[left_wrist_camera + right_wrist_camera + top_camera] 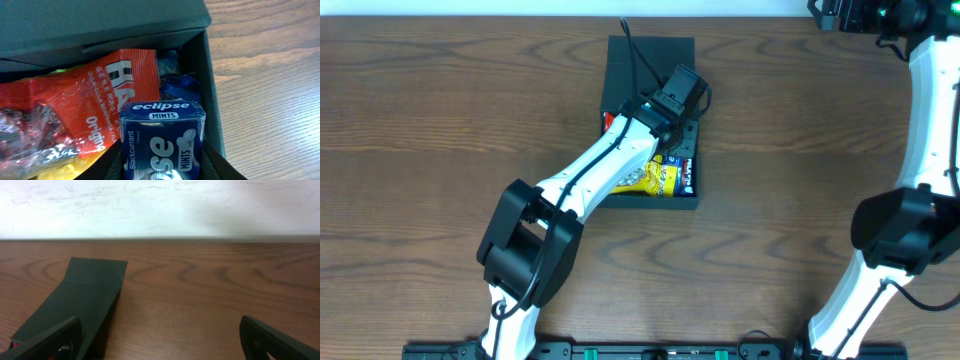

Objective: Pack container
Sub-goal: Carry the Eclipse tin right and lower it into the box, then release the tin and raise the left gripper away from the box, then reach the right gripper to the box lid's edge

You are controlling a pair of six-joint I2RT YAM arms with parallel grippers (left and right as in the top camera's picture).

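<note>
Teal box [660,204] mid-table, lid [655,60] back for loading. Pinches mints [162,130] in left gripper [162,167] over red packet [100,100] inside, ready to lower. Holds right gripper [160,345] spread, parked aside, clear of work.

Bright even light, soft shadows, wrist cams sl. blurry.
</note>
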